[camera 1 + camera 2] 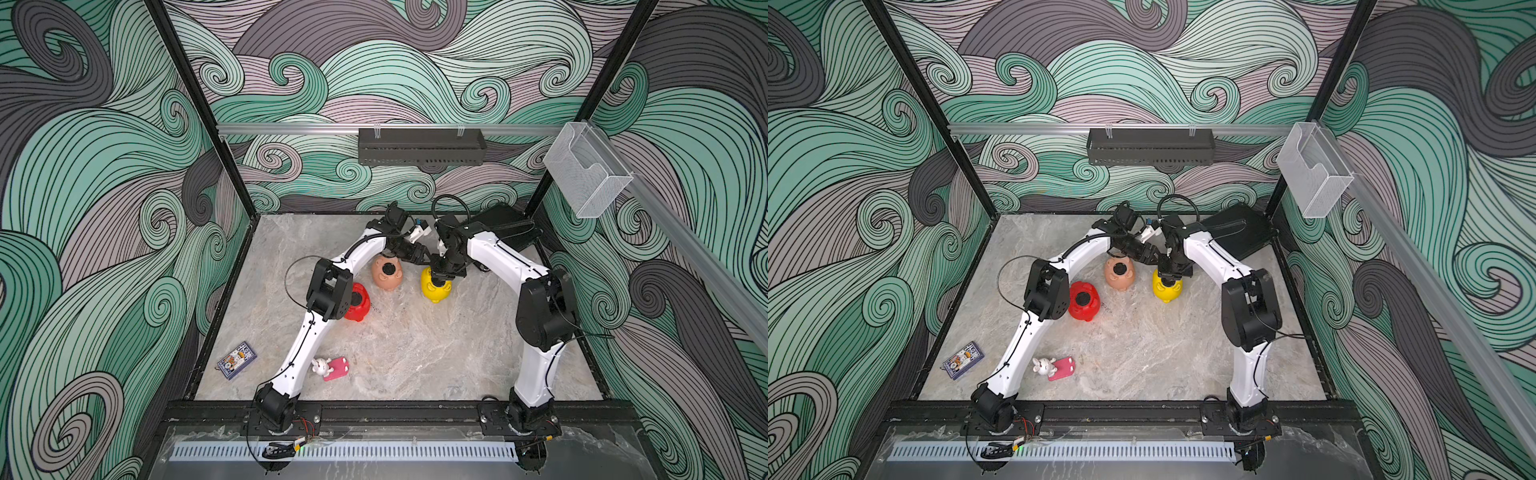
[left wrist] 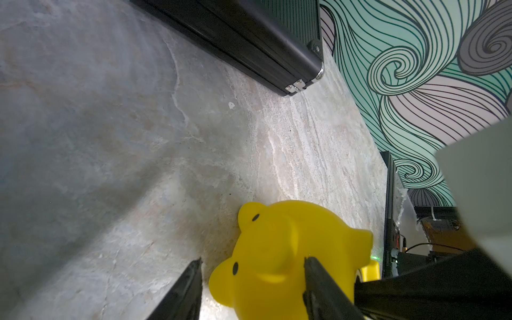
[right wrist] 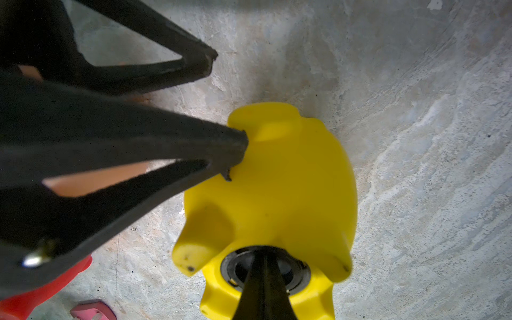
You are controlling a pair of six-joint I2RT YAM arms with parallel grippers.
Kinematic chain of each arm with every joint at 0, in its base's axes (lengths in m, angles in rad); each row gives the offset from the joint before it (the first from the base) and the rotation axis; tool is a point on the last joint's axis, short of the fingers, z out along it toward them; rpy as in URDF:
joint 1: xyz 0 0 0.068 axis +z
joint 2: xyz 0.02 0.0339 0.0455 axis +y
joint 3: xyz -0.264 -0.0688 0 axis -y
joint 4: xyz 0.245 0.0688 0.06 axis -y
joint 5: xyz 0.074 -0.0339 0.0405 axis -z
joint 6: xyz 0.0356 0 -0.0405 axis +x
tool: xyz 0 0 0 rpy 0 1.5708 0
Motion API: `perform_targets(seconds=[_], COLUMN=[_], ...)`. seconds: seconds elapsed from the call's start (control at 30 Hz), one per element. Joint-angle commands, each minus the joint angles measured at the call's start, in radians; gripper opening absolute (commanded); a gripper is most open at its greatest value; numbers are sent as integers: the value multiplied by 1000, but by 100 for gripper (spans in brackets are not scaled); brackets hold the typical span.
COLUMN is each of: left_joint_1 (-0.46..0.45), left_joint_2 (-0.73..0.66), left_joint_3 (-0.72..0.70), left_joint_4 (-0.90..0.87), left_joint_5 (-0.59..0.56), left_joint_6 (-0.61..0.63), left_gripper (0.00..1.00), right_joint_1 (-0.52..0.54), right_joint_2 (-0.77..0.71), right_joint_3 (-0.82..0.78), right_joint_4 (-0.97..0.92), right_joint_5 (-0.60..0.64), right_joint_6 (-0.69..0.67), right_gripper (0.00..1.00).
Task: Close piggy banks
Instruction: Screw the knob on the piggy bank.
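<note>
All three piggy banks lay belly-up in a loose row on the marble surface (image 1: pixel 415 353). The red pig (image 1: pixel 362 311) lay beside the left arm's elbow, the peach pig (image 1: pixel 384 283) in the middle, and the yellow pig (image 1: pixel 435 291) toward the right arm. In both top views the red and peach pigs each showed a dark round disc in the belly. They looked already plugged, though how firmly could not be told.

The work was on the yellow pig. The right claw (image 3: pixel 263 259) had its jaws pressed together, and its tips were pushed straight down into the yellow pig's belly hole (image 3: pixel 295 273). A dark ring showed inside the rim. Whether a stopper sat fully home there was hidden by the claw.

The left claw (image 2: pixel 252 266) stood partly open astride the pig's snout end. One finger (image 3: pixel 238 144) touched the yellow body and the other stood just clear of it, so it seemed to brace the pig, not clamp it.

Two banks appeared closed, and the third seemed to be in its final seating push.
</note>
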Motion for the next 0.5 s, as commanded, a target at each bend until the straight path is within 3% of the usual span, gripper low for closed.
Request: perform_targets(seconds=[0.0, 0.47], left_joint_1=[-46, -43], left_joint_2=[37, 34], left_joint_3=[-2, -1], left_joint_4=[-123, -124], left_joint_5=[-4, -17], left_joint_6=[37, 39], left_gripper=[58, 58], right_joint_1=[-10, -9], right_joint_2=[21, -13], right_joint_3=[-18, -17], right_joint_4=[68, 77], right_joint_5=[67, 40], right_joint_6=[-8, -30], right_gripper=[0, 0])
